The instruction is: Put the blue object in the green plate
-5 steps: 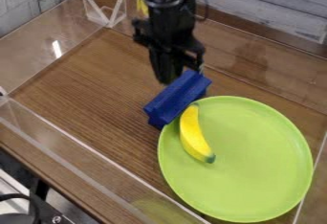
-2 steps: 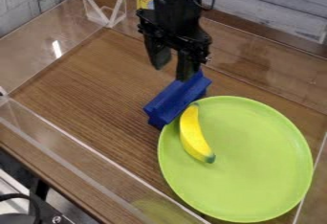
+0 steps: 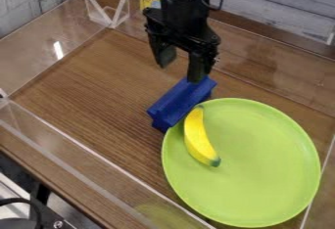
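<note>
Plainly, a wooden tabletop (image 3: 92,86) fenced by a clear acrylic wall (image 3: 59,160), bearing a wide lime-green plate (image 3: 268,174) at the lower right with a yellow banana (image 3: 199,137) lying on its left part. At the plate's upper-left edge, the blue object (image 3: 179,102): a blocky plastic piece, lying flat on the wood just outside the rim, so not yet inside the plate. Above it, the black gripper (image 3: 182,68), pointing down, jaws spread wide, nothing between them, one finger (image 3: 201,68) just over the block's far end. Likely light, stiff and hard, with smooth faces that could slip under a shallow pinch; no sign of fragility. Best taken across the narrow width near mid-length, pads on the two long flat sides, clear of the ridge and of the banana close beside. Compared with a second ago: jaws then by the block's far end without holding it, now parted above it; block and banana in much the same places, block still on the wood beside the plate.
</note>
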`<state>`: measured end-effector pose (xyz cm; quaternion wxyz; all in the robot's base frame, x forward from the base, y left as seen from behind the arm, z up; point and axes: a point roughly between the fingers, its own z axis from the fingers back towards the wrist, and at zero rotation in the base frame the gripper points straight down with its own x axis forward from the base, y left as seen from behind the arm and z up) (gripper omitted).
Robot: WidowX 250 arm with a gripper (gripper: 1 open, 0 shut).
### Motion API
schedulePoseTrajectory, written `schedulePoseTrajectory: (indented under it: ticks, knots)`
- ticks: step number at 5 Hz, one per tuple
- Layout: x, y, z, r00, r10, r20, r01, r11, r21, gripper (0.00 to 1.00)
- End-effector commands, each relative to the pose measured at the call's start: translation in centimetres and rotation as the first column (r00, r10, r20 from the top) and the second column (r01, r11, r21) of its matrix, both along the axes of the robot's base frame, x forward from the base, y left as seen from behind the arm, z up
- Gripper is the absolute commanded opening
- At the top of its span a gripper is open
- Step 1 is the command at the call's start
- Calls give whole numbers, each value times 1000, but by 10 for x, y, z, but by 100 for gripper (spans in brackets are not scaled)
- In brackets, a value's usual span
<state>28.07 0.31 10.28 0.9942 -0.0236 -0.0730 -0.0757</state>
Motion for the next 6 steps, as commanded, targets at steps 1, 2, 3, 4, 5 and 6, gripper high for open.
schedulePoseTrajectory:
  ticks: [1, 2, 3, 4, 5, 6]
  knots:
    - [4, -2, 4, 999, 1, 37, 0, 1000, -3, 100]
    - [4, -4, -1, 999, -1, 38, 1, 1000, -6, 100]
    - [3, -5, -6, 999, -3, 39, 3, 1000, -8, 100]
    - [2, -5, -11, 999, -4, 39, 5, 1000, -11, 100]
    - [1, -5, -16, 999, -5, 38, 5, 1000, -13, 100]
    - [0, -7, -22, 1000, 0, 28, 0, 1000, -16, 100]
